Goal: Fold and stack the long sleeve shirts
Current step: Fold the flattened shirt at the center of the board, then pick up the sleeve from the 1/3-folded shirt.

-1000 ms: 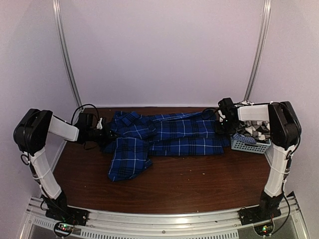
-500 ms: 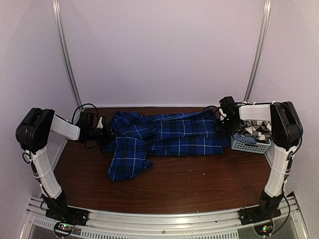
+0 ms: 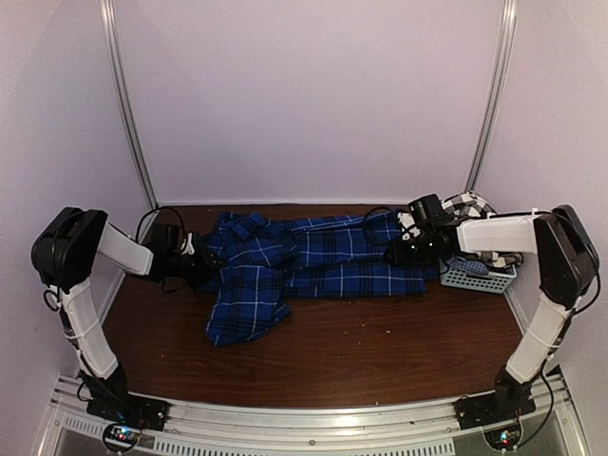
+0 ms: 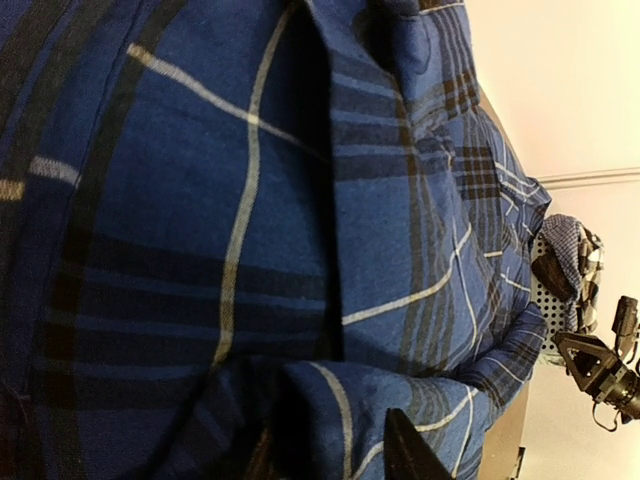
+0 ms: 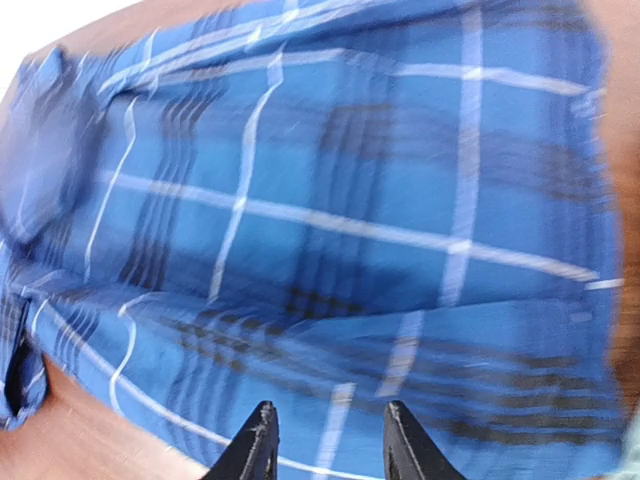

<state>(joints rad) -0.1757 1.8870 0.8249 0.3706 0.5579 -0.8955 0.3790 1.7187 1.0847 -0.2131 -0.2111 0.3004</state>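
A royal-blue plaid button-up cloth shirt with black and white lines lies spread along the far half of the dark brown wooden table. It stretches from the left arm's reach to just beside a small pale plastic mesh basket at the right edge. One part of the shirt hangs toward the near side at its left end. A black-and-white checked cloth shirt sits bunched in and above the basket, well apart from the left arm.

The left end effector is low at the blue shirt's left edge. Its jaws are parted by a narrow gap and a fold of plaid cloth bunches between them; whether they press on it cannot be told. The right end effector hovers over the shirt's right end, jaws parted by a narrow gap with nothing between them.
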